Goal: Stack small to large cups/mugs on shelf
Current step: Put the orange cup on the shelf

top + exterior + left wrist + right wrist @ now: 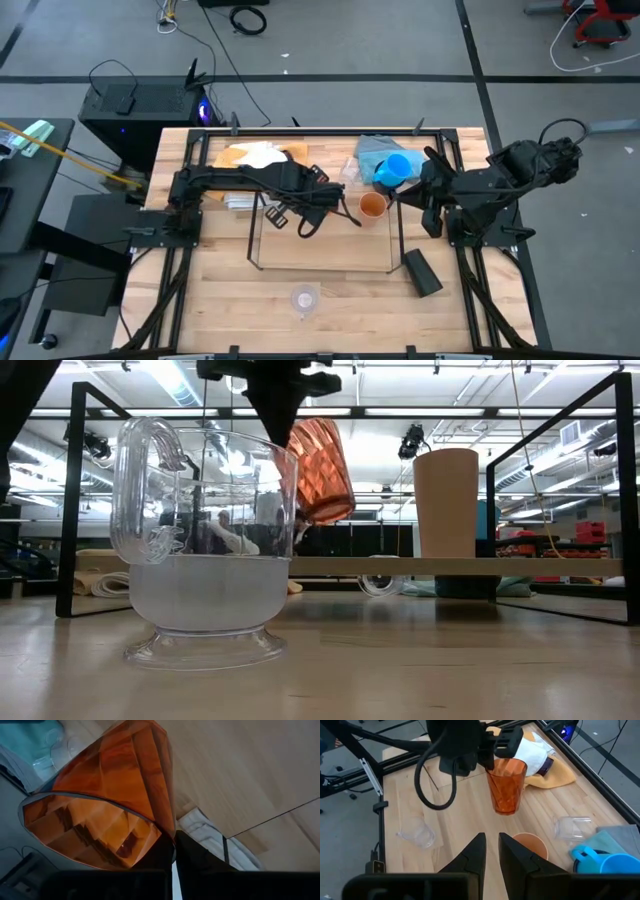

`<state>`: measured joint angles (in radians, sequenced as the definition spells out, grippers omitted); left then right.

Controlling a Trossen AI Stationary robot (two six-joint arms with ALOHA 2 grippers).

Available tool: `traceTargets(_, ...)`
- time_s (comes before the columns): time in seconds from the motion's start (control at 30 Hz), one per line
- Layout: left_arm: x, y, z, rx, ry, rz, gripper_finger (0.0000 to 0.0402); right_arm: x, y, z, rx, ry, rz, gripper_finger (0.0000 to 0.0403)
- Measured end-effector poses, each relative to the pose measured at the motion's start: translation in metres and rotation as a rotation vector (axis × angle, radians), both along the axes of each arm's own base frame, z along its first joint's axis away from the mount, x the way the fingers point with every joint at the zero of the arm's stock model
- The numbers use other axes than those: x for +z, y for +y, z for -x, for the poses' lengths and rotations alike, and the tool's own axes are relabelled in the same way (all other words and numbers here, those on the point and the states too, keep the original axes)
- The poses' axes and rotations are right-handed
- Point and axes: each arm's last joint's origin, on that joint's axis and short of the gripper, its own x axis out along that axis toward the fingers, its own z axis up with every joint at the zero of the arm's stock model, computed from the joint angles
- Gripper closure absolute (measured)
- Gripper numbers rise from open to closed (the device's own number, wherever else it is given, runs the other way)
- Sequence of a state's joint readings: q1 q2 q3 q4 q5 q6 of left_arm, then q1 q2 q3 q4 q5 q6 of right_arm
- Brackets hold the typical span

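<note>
My left gripper [492, 760] is shut on the amber-orange tumbler [507, 785], which hangs over the far edge of the wire shelf [320, 268]. The small orange cup [372, 205] stands upright just right of it, inside the shelf. A light-blue mug [397, 168] stands on a black cup by the blue cloth behind it. A clear mug [304, 297] stands near the table's front edge, and a black block [422, 272] lies at the shelf's right. My right gripper [491, 842] waits at the right, above the table, its fingers a narrow gap apart with nothing between them. My left gripper holds the tumbler by its wall at the rim [167, 837], pinched with one finger [200, 862] outside and the other showing dark through the amber wall. The fingers come from above, slanting down. The tumbler hangs mouth up and tilted [320, 470], lifted clear.
Yellow [235, 157] and white [262, 152] cloths lie at the back left, a blue cloth [372, 148] at the back right. A clear cup [572, 826] lies on its side near the blue cloth. Black frame rails run along the table's edges.
</note>
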<state>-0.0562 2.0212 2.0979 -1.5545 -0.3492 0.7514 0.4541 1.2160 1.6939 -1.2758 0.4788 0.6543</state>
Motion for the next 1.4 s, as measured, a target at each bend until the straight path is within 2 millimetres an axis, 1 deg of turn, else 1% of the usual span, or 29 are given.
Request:
traceTargets(0.13,-0.007,-0.001,-0.006,-0.005,0.011,0.002,0.0389,0.000,0.000,0.000,-0.003,0.002,-0.003,0.0346)
traceTargets(0.27,-0.016,-0.005,-0.011,-0.059,0.044,-0.007,0.0389,0.000,0.000,0.000,-0.003,0.003,-0.002,0.0346)
traceTargets(0.47,-0.021,-0.020,-0.020,-0.117,-0.006,-0.008,0.0389,-0.001,0.000,0.000,-0.001,0.011,0.003,0.0346)
traceTargets(0.6,-0.020,-0.024,-0.024,-0.160,-0.038,-0.016,0.0389,-0.001,0.000,0.001,0.001,0.015,0.007,0.0346)
traceTargets(0.87,-0.026,-0.023,-0.029,-0.277,-0.003,-0.049,0.0389,-0.001,0.000,0.001,-0.003,0.016,0.004,0.0346)
traceTargets(1.13,-0.028,-0.009,-0.034,-0.303,0.002,-0.073,0.0389,-0.001,0.000,0.001,-0.004,0.015,0.002,0.0346)
traceTargets(1.3,-0.028,-0.002,-0.036,-0.375,0.019,-0.090,0.0389,-0.001,0.000,0.001,-0.010,0.015,-0.013,0.0346)
traceTargets(1.4,-0.028,-0.002,-0.038,-0.424,0.021,-0.102,0.0389,-0.001,0.000,0.001,-0.009,0.016,-0.016,0.0346)
